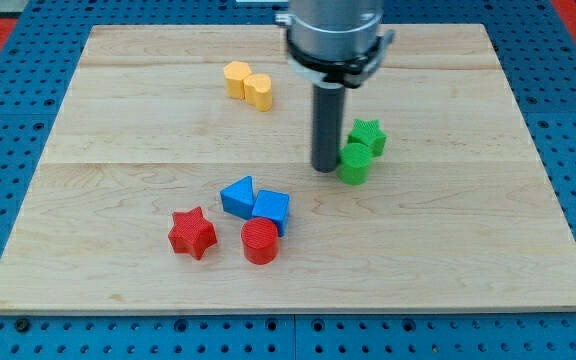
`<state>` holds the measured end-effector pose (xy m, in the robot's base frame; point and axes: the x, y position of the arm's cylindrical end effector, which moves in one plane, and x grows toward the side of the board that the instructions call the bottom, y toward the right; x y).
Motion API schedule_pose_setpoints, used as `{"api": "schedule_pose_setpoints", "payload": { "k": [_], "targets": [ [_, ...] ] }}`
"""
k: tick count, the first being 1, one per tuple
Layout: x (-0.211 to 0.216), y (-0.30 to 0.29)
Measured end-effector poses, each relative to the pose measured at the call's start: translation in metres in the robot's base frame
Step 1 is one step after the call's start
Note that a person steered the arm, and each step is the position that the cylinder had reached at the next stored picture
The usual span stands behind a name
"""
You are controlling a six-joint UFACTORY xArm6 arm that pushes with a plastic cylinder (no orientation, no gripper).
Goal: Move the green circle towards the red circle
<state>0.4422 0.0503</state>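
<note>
Item 1. My tip (325, 168): lower end of a straight dark rod hanging from a grey cylindrical mount at the view's top centre. It rests on the table (118, 120), a pale wooden board, and stands just to the view's left of the green circle, touching it or very nearly so; which of the two cannot be told. There is no gripper on this arm, so nothing is open, closed or holding anything.

Item 2. Green circle (354, 164): a short upright cylinder, right of centre on the table, immediately beside the rod on its right.

Item 3. Green star (368, 135): just behind the green circle toward the view's top right, in contact with it or almost.

Item 4. Blue blocks: two angular pieces, exact shapes not clear. One (238, 197) lies toward the view's left, the other (272, 209) touches it on the right. Both sit below and left of the tip, well apart from it.

Item 5. Red circle (260, 241): short cylinder directly below the right-hand blue block, touching it. Well apart from the green circle, down and to the view's left.

Item 6. Red star (192, 233): left of the red circle, a small gap between them.

Item 7. Yellow blocks: two (237, 78) (259, 91) pressed together near the view's top, left of the rod mount; shapes uncertain.

Item 8. Blue perforated surface (8, 60) surrounding the table on all sides.
</note>
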Motion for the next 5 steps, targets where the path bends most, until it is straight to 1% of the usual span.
{"api": "schedule_pose_setpoints", "payload": {
  "k": [1, 2, 3, 5],
  "targets": [
    [-0.009, -0.015],
    [-0.001, 0.027],
    [0.01, 0.056],
    [0.01, 0.118]
  ]
}}
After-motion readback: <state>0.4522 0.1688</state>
